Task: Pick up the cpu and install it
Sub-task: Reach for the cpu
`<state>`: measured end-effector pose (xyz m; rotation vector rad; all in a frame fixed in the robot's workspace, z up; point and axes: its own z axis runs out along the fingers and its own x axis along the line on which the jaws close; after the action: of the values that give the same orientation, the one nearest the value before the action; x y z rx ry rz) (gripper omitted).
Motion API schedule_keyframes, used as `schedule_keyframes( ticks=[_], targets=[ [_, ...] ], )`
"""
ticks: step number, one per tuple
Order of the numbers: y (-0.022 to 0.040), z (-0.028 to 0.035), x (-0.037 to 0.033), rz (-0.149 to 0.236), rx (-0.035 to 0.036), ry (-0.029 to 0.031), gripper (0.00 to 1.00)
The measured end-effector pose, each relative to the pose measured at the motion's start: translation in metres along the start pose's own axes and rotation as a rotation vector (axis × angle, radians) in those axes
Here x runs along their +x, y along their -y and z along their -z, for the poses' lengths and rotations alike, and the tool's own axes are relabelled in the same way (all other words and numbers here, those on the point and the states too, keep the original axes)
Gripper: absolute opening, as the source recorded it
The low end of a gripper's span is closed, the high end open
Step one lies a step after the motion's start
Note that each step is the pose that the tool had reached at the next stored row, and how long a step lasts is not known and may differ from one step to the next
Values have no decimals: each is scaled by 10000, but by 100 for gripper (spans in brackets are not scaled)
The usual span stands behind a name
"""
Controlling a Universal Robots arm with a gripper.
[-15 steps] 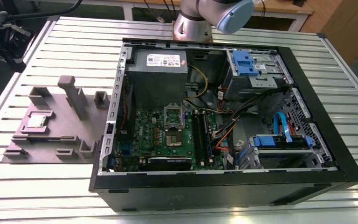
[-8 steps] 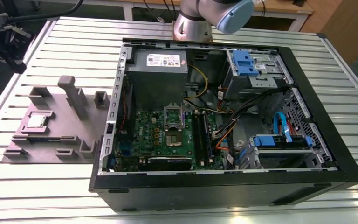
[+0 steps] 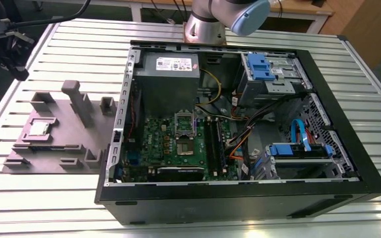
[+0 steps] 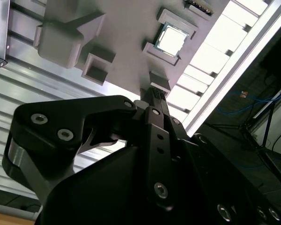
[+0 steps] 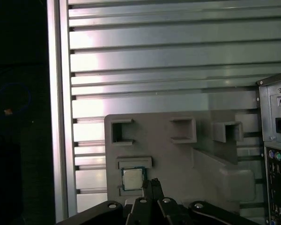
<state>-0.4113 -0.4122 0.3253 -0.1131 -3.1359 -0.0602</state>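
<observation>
- My gripper has its fingertips pressed together on nothing, near the cpu but apart from it.
- The cpu lies in a grey fixture pocket by the slatted table's edge on the exterior view's left.

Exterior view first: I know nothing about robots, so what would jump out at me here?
The big black computer case lies open on the slatted metal table, its green board exposed. At the exterior view's left sits a grey holder with the small silvery cpu resting in a recess. In the first wrist view the black tool hovers near that cpu.
</observation>
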Motion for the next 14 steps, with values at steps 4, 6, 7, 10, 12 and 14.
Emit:
schedule_keyframes(
  ticks=[4,6,7,10,12,14],
  targets=[
    [5,-16,6,1,0,1,11],
    [6,-19,7,1,0,0,11],
    [6,-19,7,1,0,1,11],
    [6,-22,7,1,-1,2,11],
    [6,-24,8,1,-1,2,11],
    [9,-31,11,-1,-1,3,11]
  ],
)
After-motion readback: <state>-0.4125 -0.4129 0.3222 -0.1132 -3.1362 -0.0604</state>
